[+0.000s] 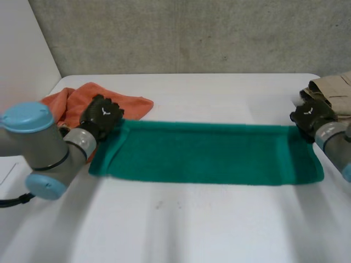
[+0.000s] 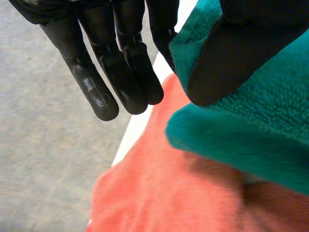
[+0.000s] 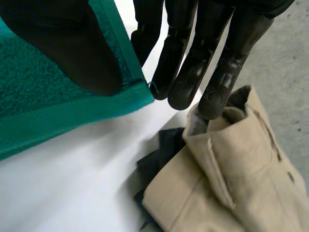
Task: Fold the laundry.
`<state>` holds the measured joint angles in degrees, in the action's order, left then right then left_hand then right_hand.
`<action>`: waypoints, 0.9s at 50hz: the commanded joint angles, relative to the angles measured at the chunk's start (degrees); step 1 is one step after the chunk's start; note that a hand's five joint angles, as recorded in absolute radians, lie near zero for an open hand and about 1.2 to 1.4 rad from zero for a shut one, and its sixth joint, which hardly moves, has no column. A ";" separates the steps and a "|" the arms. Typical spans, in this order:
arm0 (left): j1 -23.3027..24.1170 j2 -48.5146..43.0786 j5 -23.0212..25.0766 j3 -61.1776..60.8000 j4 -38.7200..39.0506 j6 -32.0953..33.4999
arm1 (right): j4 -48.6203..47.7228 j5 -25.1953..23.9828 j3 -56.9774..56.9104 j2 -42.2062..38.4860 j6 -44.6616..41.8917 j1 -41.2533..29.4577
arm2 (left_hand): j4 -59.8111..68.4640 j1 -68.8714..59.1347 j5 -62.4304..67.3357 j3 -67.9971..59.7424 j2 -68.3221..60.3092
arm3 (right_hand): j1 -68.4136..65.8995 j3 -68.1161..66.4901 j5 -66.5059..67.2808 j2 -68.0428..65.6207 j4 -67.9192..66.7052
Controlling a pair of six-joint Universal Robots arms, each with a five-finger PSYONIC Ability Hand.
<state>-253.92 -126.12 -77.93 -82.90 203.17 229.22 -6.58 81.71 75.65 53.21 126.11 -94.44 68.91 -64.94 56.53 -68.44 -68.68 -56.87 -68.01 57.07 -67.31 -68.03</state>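
Note:
A green towel [image 1: 208, 153] lies folded into a long band across the white table [image 1: 181, 224]. My left hand [image 1: 102, 115] holds its far left corner; in the left wrist view the thumb [image 2: 227, 63] presses the green towel [image 2: 260, 116] against a finger. My right hand [image 1: 311, 116] holds the far right corner, and in the right wrist view its thumb [image 3: 67, 48] pinches the green towel [image 3: 43, 96] against the fingers [image 3: 183, 72].
An orange cloth [image 1: 74, 101] lies bunched behind my left hand, partly under the towel's corner. Folded beige trousers [image 1: 332, 90] over a dark garment [image 3: 157, 159] lie at the table's right edge, just past my right fingertips.

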 commanded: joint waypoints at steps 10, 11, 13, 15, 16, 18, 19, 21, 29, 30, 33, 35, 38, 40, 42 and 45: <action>2.99 -6.95 -5.39 7.31 4.70 0.09 | -12.22 3.98 -10.00 -10.50 1.42 -3.65 | -58.53 54.56 -56.15 58.06 58.30 | 46.87 58.01 -57.07 57.31 58.03; 2.99 -6.51 -7.13 6.61 4.61 -0.18 | -12.66 4.51 -9.21 -9.80 2.64 -3.91 | -58.53 54.56 -56.15 58.06 58.30 | 46.87 58.01 -57.07 57.31 58.03; 2.81 -4.67 -8.29 5.56 4.17 -0.53 | -12.58 4.69 -7.98 -8.40 4.23 -4.00 | -58.53 54.56 -56.15 58.06 58.30 | 46.87 58.01 -57.07 57.31 58.03; 2.46 -0.65 -8.73 2.41 3.38 -1.32 | -12.40 4.43 -4.73 -4.80 7.30 -3.74 | -58.91 54.94 -56.53 58.44 58.68 | 46.87 58.01 -57.07 57.31 58.03; 2.37 0.51 -8.73 1.08 3.12 -1.76 | -12.40 4.34 -3.42 -3.39 8.35 -3.74 | -58.91 54.94 -56.53 58.44 58.68 | 46.87 58.01 -57.07 57.31 58.03; 2.37 2.71 -8.56 -1.64 2.85 -2.90 | -12.23 3.90 0.26 0.64 11.42 -3.56 | -58.87 54.90 -56.48 58.40 58.64 | 46.87 58.01 -57.07 57.31 58.03; 2.29 4.72 -8.47 -4.44 2.68 -4.38 | -12.14 3.64 1.42 1.88 12.31 -3.56 | -58.87 54.90 -56.48 58.40 58.64 | 46.87 58.01 -57.07 57.31 58.03; 2.37 6.32 -8.21 -7.09 2.67 -5.80 | -11.87 2.67 3.62 3.99 13.72 -3.56 | -58.53 54.57 -56.15 58.06 58.31 | 46.87 58.01 -57.07 57.31 58.03; 3.51 10.37 -6.80 -14.92 1.10 -14.93 | -2.31 -2.17 7.58 7.17 16.36 -3.47 | -54.17 50.20 -51.79 53.70 53.94 | 46.87 58.01 -57.07 57.31 58.03; 3.86 10.37 -6.80 -15.01 0.66 -15.90 | -0.90 -2.25 7.67 7.17 16.36 -3.47 | -53.49 49.52 -51.11 53.02 53.26 | 46.87 58.01 -57.07 57.31 58.03; 5.70 9.93 -7.32 -14.23 -0.66 -19.15 | 2.62 -2.78 8.02 7.25 16.62 -3.39 | -52.81 48.84 -50.43 52.34 52.58 | 46.87 58.01 -57.07 57.31 58.03; 6.06 9.49 -7.42 -13.70 -0.75 -20.56 | 3.42 -2.87 8.28 7.26 16.80 -3.30 | -50.81 46.84 -48.42 50.33 50.58 | 46.87 58.01 -57.07 57.31 58.03; 6.59 8.18 -7.50 -11.86 -0.75 -21.97 | 3.42 -3.13 9.34 7.26 17.07 -3.30 | -49.62 45.65 -47.23 49.15 49.39 | 46.87 58.01 -57.07 57.31 58.03; 6.76 5.73 -7.85 -10.10 -0.75 -22.15 | 3.42 -3.13 9.86 7.26 17.07 -3.39 | -48.45 44.48 -46.06 47.98 48.22 | 46.87 58.01 -57.07 57.31 58.03; 6.94 4.05 -8.64 -8.78 -1.02 -22.15 | 3.33 -3.13 10.13 7.17 17.07 -3.39 | -48.27 44.30 -45.89 47.80 48.04 | 46.87 58.01 -57.07 57.31 58.03; 7.56 1.58 -12.24 -5.97 -1.02 -21.89 | 3.16 -3.05 10.48 7.17 17.07 -3.39 | -48.27 44.30 -45.89 47.80 48.04 | 46.87 58.01 -57.07 57.31 58.03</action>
<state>-247.16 -119.41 -86.01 -93.84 202.24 207.02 -2.76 78.50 85.34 60.48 143.19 -97.79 16.85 -16.58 6.98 -16.69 -16.74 -11.34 -12.20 3.64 -12.69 -13.40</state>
